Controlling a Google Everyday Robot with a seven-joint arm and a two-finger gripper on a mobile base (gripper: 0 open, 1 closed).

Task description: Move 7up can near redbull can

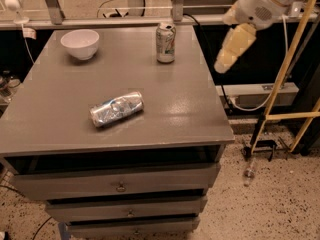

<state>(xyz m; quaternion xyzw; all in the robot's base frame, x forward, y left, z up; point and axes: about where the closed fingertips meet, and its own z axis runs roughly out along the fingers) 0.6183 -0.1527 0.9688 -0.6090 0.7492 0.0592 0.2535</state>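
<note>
Lab-like workroom: grey drawer cabinet (pixel 165 181), cables (pixel 245 108), speckled floor (pixel 280 204); gripper (pixel 223 65) hangs beside it

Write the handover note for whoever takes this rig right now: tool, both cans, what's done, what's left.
Tool: in the air off the right side of the table, carrying nothing, clear of both cans.
7up can: upright near the table's far edge.
Redbull can: on its side nearer the front, left of middle, well apart from the 7up can.
Done: nothing yet.
Left: reach the 7up can, grasp it, set it beside the redbull can.
</note>
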